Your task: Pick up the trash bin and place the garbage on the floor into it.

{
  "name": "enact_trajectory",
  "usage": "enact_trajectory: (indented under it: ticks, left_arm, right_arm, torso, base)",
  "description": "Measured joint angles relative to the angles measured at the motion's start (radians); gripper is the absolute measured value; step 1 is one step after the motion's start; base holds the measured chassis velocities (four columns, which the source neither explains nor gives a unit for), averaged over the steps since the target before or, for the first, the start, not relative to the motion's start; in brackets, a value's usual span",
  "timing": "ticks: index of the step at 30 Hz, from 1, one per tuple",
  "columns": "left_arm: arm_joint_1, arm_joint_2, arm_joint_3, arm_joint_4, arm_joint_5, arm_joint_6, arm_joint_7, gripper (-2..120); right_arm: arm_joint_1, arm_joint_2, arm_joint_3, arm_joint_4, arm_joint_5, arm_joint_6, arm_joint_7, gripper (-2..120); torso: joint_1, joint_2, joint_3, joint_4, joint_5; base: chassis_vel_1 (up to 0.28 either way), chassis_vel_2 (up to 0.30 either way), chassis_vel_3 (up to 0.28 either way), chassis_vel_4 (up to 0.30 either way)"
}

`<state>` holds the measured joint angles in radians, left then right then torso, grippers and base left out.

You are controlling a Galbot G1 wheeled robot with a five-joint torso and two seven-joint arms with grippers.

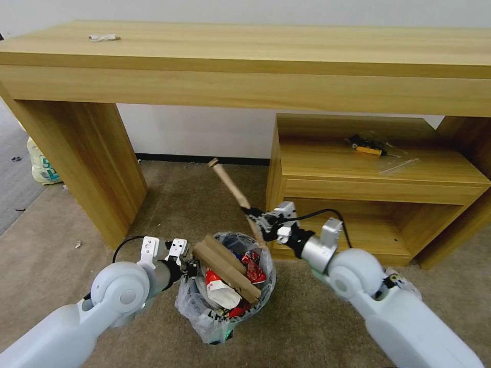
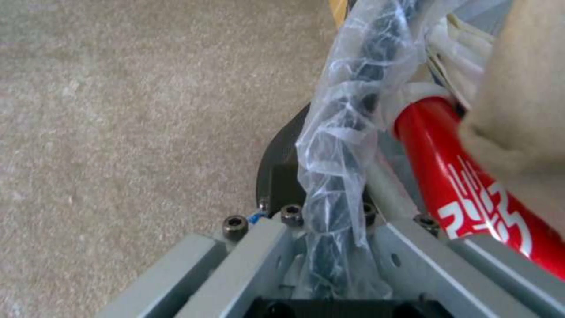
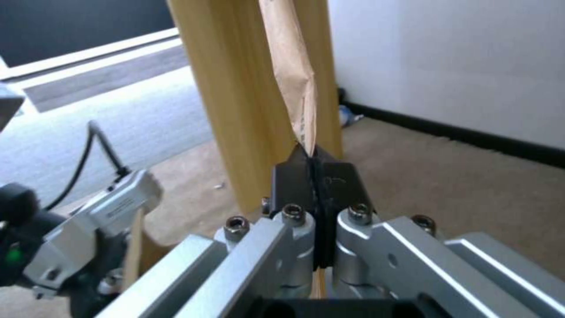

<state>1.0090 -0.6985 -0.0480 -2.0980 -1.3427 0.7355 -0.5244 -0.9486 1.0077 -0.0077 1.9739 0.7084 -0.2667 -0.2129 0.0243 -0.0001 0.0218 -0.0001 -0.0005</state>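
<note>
The black trash bin [image 1: 197, 306], lined with a crinkly clear bag, hangs just above the beige floor [image 1: 169, 204]. My left gripper [image 1: 189, 267] is shut on its near-left rim [image 2: 341, 132]; the pinched bag and rim run between the fingers. Inside lie cardboard pieces [image 1: 225, 266], a red wrapper [image 1: 253, 266] and a red can [image 2: 465, 176]. My right gripper [image 1: 254, 217] is shut on a long roll of brown paper, which slants up and away over the bin's far-right edge. Its upper length [image 3: 291, 66] rises from the closed pads [image 3: 294, 176].
A large wooden desk [image 1: 245, 66] spans the back, with a low wooden cabinet [image 1: 378, 168] close to my right arm. A yellow-handled tool in clear plastic [image 1: 369, 148] lies on the cabinet. A yellowish tied bag [image 1: 43, 163] sits far left. A small scrap [image 1: 77, 244] lies on the carpet.
</note>
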Motion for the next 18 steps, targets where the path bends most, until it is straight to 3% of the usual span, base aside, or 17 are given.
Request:
enact_trajectory:
  ticks: [7,18]
  left_arm:
    - [-0.064,-0.009,0.046,0.007,-0.042,0.000,-0.025,0]
    - [-0.065,-0.006,0.028,0.003,-0.066,0.000,-0.032,0]
  right_arm:
    - [-0.006,0.021,-0.039,-0.040,-0.050,0.017,-0.006,0]
    - [-0.054,0.001,-0.037,-0.053,-0.141,0.038,-0.026,0]
  torso:
    - [0.000,0.000,0.000,-0.0001,0.0001]
    - [0.000,0.000,0.000,0.0000,0.0001]
  base:
    - [0.000,0.000,0.000,0.000]
    - [0.000,0.000,0.000,0.000]
